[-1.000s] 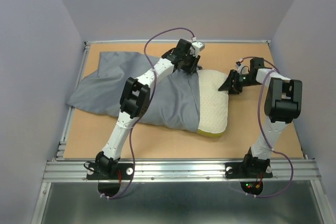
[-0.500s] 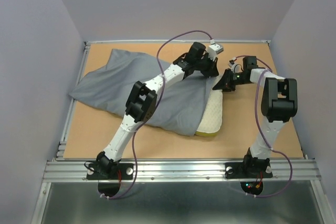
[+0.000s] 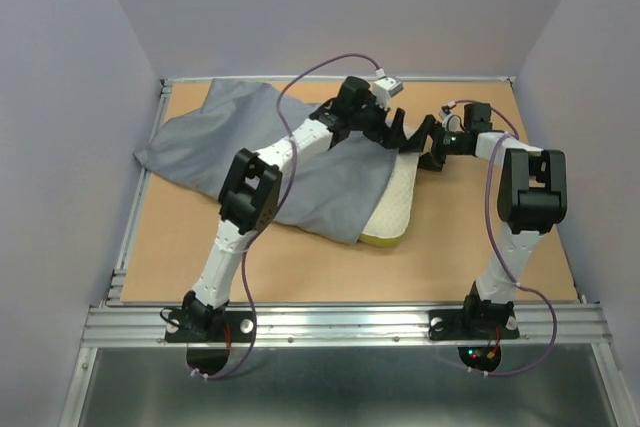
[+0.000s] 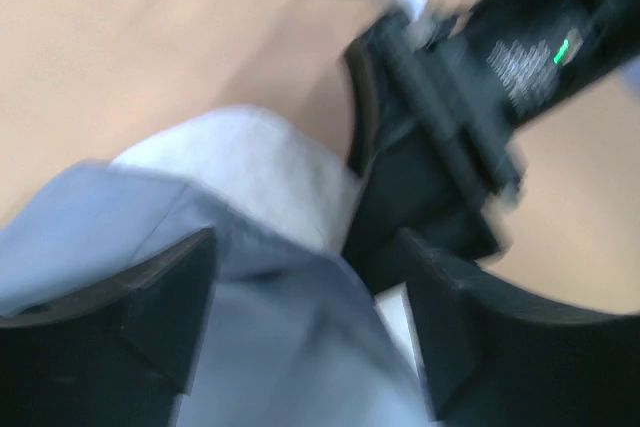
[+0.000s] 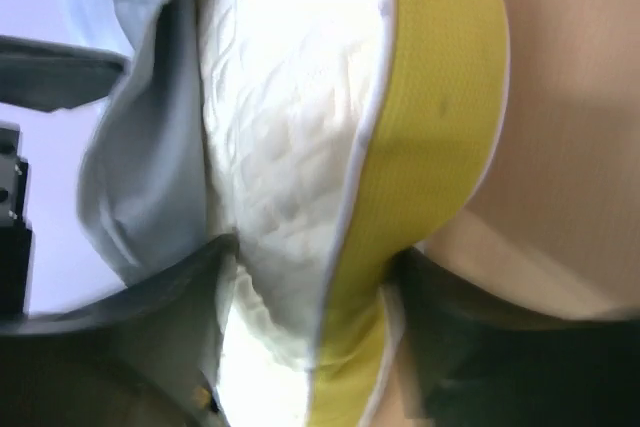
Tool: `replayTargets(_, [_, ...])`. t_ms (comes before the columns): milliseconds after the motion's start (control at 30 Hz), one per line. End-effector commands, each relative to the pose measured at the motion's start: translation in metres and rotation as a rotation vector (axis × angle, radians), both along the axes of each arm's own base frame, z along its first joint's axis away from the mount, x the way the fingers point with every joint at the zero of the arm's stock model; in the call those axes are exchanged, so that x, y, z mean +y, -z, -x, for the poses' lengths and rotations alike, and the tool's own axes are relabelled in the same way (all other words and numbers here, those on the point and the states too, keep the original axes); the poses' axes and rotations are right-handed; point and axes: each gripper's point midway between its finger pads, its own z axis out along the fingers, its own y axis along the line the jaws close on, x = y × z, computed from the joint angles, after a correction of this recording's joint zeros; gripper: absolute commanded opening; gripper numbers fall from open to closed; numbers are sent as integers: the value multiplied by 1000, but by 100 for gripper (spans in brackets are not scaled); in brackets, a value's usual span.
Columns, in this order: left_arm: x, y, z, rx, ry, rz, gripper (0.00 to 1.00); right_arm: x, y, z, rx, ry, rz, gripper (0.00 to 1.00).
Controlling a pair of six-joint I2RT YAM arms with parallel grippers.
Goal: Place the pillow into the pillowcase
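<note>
Beige desk (image 3: 300, 267) bore the pillow (image 3: 395, 202), partly inside the pillowcase (image 3: 220, 142). Jaws of the left gripper (image 3: 392, 131) were open over the pillowcase (far edge); those of the right gripper (image 3: 430, 144) clamped the pillow.

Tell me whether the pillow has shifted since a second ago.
Yes. The pillow has slid left, away from the right edge of the table, and less of it shows outside the pillowcase.
</note>
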Motion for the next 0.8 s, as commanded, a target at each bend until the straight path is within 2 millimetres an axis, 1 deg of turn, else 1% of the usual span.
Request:
replayTargets(0, [92, -162, -9, -393, -161, 4, 99, -15, -32, 4, -108, 44, 19, 100])
replayTargets(33, [108, -168, -2, -414, -168, -10, 99, -16, -33, 13, -110, 36, 34, 100])
replayTargets(67, [132, -142, 2, -380, -213, -76, 99, -18, -33, 21, -107, 26, 54, 100])
replayTargets(100, [162, -176, 14, -429, -264, -51, 99, -19, -24, 43, -71, -16, 89, 100])
replayTargets(133, [182, -152, 22, -384, -302, -95, 99, -18, -31, 55, -82, -32, 103, 100])
replayTargets(167, [202, -176, 37, -421, -350, -77, 99, -17, -31, 68, -76, -61, 111, 100])
replayTargets(200, [216, -169, 45, -397, -380, -109, 99, -14, -23, 85, -48, -85, 111, 100])
replayTargets(233, [231, -143, 54, -357, -407, -157, 99, -11, -27, 94, -63, -105, 121, 100])
replayTargets(267, [235, -138, 67, -350, -379, -159, 99, -10, -21, 105, -61, -139, 143, 100])
replayTargets(300, [240, -147, 86, -372, -339, -143, 99, -2, -18, 114, -58, -177, 146, 100])
replayTargets(333, [238, -116, 109, -315, -243, -176, 99, 3, -8, 128, -29, -202, 143, 100])
replayTargets(367, [241, -106, 120, -289, -237, -178, 98, 9, -3, 136, -13, -225, 142, 100])
replayTargets(400, [245, -108, 133, -275, -259, -158, 97, 21, 4, 148, 7, -276, 133, 100])
replayTargets(433, [248, -78, 147, -190, -272, -175, 95, 27, 12, 158, 39, -301, 128, 100])
replayTargets(467, [249, -75, 158, -179, -278, -167, 94, 33, 21, 165, 69, -328, 128, 100])
replayTargets(500, [250, -66, 165, -161, -289, -179, 94, 44, 26, 174, 86, -373, 128, 100])
replayTargets(533, [249, -59, 172, -159, -292, -188, 94, 49, 30, 178, 98, -391, 124, 100])
replayTargets(567, [246, -41, 185, -139, -280, -213, 94, 55, 32, 180, 112, -398, 99, 100])
replayTargets(600, [243, -38, 193, -152, -269, -212, 94, 60, 33, 180, 115, -400, 78, 93])
replayTargets(633, [244, -42, 194, -191, -291, -202, 94, 64, 33, 178, 126, -394, 50, 87])
replayTargets(667, [239, -29, 205, -188, -265, -221, 95, 70, 25, 165, 110, -363, 9, 80])
replayTargets(700, [238, -31, 203, -188, -285, -211, 95, 74, 18, 157, 94, -351, -13, 62])
replayTargets(767, [236, -23, 201, -182, -310, -237, 94, 82, -8, 139, 26, -327, -73, 46])
